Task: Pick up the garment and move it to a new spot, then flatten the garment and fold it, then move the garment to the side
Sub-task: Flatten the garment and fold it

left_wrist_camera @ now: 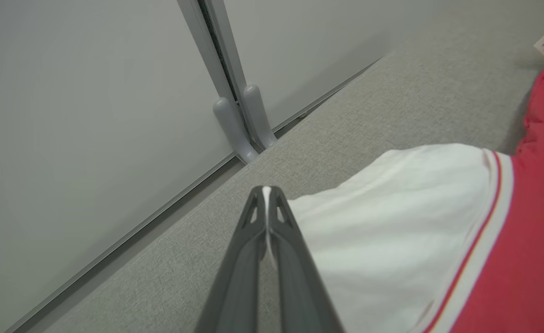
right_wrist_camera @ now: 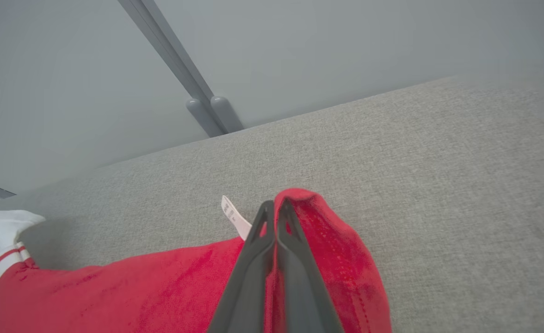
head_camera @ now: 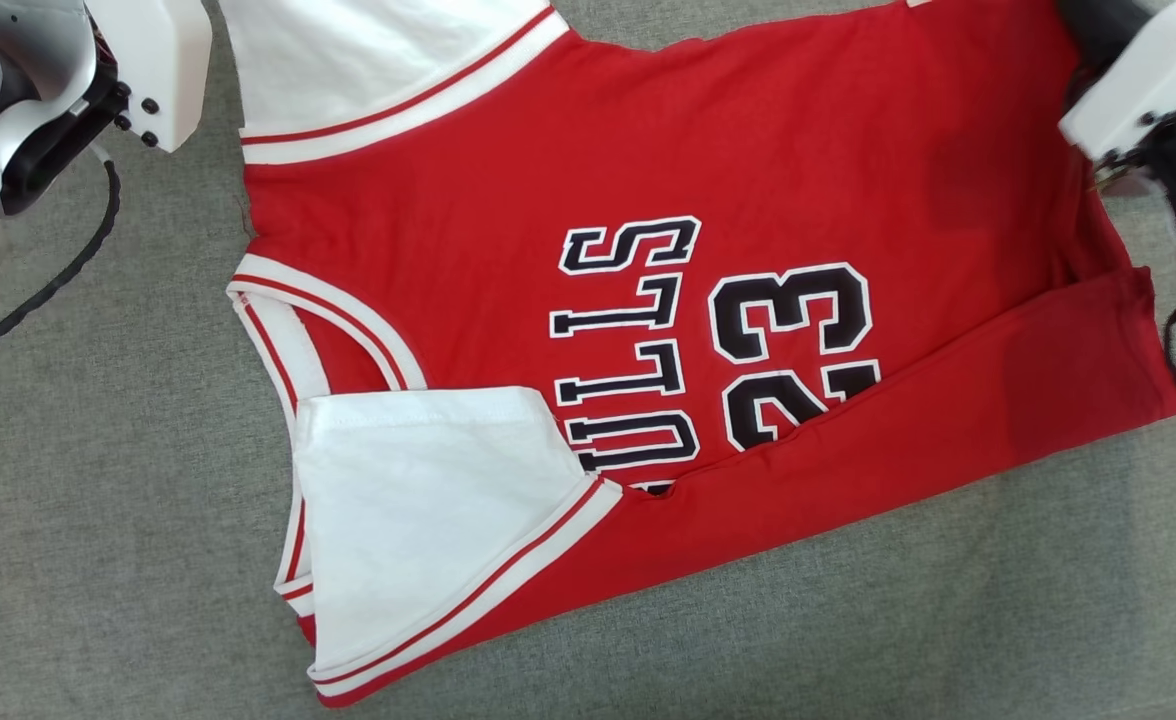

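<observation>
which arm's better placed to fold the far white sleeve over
Left: left claw is shut on the white sleeve; right claw pinches the red hem corner at the other end.

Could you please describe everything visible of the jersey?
The jersey is red knit cloth with white sleeves, red-and-white striped trim and black, white-edged letters and the number 23. It lies mostly flat on the grey fabric surface, one long side folded over, covering part of the print. The left end effector is shut on a white sleeve edge; the right end effector is shut on a raised red corner beside a small white label.
</observation>
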`<state>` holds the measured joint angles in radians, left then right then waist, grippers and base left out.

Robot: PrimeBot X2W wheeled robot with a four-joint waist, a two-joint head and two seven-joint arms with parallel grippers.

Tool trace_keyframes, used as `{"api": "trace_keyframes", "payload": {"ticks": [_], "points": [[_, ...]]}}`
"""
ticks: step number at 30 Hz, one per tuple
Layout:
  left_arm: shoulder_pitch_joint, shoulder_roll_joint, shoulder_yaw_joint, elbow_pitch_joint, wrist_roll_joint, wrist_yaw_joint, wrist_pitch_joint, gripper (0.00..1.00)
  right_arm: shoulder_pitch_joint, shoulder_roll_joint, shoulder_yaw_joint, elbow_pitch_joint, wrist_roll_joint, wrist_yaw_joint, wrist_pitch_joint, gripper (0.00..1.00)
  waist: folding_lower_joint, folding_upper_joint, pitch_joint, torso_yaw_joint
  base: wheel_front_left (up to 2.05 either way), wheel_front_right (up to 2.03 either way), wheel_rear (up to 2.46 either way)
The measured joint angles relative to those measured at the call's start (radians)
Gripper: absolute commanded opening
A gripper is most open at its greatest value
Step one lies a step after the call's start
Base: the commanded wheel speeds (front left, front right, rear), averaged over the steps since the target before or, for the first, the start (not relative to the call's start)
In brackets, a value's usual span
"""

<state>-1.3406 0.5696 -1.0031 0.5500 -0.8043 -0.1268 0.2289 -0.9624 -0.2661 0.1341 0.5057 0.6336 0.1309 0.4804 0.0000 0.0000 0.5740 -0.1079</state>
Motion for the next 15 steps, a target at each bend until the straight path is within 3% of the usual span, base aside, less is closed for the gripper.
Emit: {"api": "trace_keyframes", "payload": {"ticks": [9,15], "points": [[-0.040,-0.012,0.014,-0.011,0.022,-0.002,-0.145,0.00,-0.051,-0.069,-0.025,0.028,0.084,0.000,-0.072,0.00,0.0000,0.0000,0.002,0.021,0.00,0.00,0.00],[-0.016,-0.017,0.018,-0.072,-0.067,-0.003,-0.192,0.00,-0.029,-0.135,-0.034,0.001,0.213,0.000,-0.058,0.00,0.0000,0.0000,-0.022,0.060,0.00,0.00,0.00]]}}
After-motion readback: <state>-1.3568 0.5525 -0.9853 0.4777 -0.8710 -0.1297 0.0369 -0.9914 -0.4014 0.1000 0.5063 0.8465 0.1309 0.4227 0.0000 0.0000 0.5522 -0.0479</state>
